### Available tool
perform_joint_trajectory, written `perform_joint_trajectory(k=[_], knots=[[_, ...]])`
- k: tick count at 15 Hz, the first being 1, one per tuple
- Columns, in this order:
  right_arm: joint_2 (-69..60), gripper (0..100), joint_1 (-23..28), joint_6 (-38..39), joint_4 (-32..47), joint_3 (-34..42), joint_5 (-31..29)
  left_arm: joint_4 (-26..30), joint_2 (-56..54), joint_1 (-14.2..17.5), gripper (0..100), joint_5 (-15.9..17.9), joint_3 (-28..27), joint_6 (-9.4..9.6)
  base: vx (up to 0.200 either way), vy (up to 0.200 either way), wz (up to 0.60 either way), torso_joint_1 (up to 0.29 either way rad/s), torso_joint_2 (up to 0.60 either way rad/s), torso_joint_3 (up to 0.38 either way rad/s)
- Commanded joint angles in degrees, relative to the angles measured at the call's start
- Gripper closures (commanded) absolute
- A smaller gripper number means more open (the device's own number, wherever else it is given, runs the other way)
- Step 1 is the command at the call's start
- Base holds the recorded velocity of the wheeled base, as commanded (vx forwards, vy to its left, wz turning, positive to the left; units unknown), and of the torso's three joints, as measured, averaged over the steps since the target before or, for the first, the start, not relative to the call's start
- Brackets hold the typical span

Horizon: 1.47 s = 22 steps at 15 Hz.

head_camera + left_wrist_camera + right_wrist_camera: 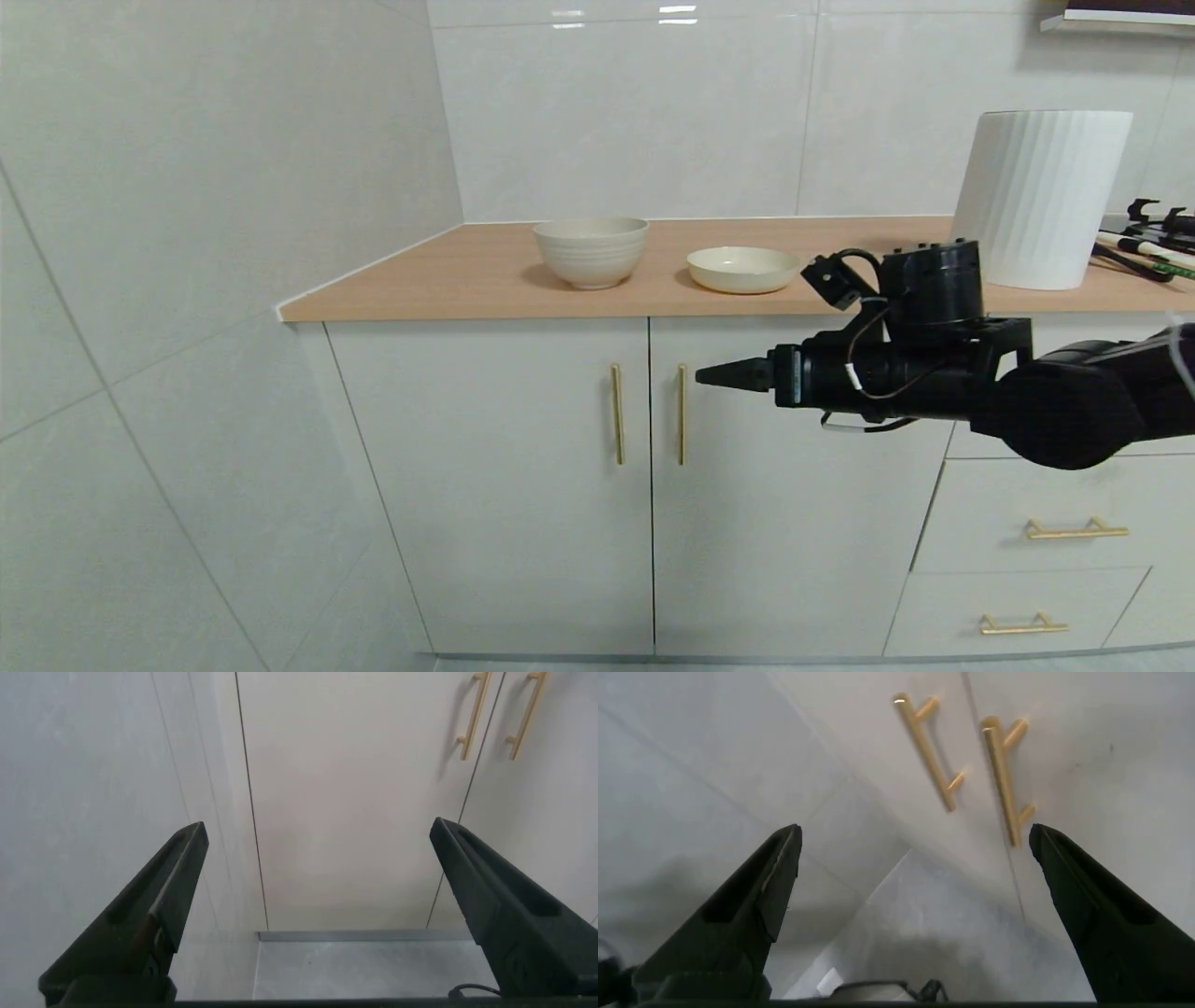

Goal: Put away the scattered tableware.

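Utensils (pixel 1145 250) cut by right edge, shelf (pixel 1116 21) cropped at corner

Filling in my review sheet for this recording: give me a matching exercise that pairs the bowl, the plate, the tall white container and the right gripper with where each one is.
Things:
1. bowl
2. plate
3. tall white container
4. right gripper

Places:
A. in front of the cupboard doors, below the counter edge
B. on the counter, far right, beside some utensils
C. on the counter, nearest the left wall
D. on the counter, middle of the three

Pairs: 1-C, 2-D, 3-B, 4-A
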<state>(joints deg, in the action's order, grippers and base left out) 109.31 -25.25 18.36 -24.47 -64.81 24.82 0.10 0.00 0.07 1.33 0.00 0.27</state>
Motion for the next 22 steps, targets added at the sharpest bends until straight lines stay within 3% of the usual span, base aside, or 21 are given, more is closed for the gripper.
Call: perform_joint_trajectory(k=[1, 4, 7, 11, 22], knots=[[8.02, 0, -0.07, -0.08, -4.19, -1.46, -0.03, -0.01, 0.0, 0.01, 0, -0.01, 0.0, 0.0, 0.0, 0.0, 0.0, 0.0, 0.0, 0.0], [15.05, 0, -0.15, -0.08, -13.68, -2.78, -0.03, -0.01, 0.0, 0.01, 0, -0.01, 0.0, 0.0, 0.0, 0.0, 0.0, 0.0, 0.0, 0.0], [17.43, 0, -0.24, 0.01, -14.29, -4.72, -0.12, -0.01, 0.0, 0.01, 0, -0.01, 0.0, 0.0, 0.0, 0.0, 0.0, 0.0, 0.0, 0.0], [19.62, 0, -1.74, 8.1, -19.22, -7.09, 0.05, -0.01, 0.0, 0.01, 0, -0.01, 0.0, 0.0, 0.0, 0.0, 0.0, 0.0, 0.0, 0.0], [24.37, 0, -2.79, 8.27, -24.14, -8.67, -0.47, -0.01, 0.0, 0.01, 0, -0.01, 0.0, 0.0, 0.0, 0.0, 0.0, 0.0, 0.0, 0.0]])
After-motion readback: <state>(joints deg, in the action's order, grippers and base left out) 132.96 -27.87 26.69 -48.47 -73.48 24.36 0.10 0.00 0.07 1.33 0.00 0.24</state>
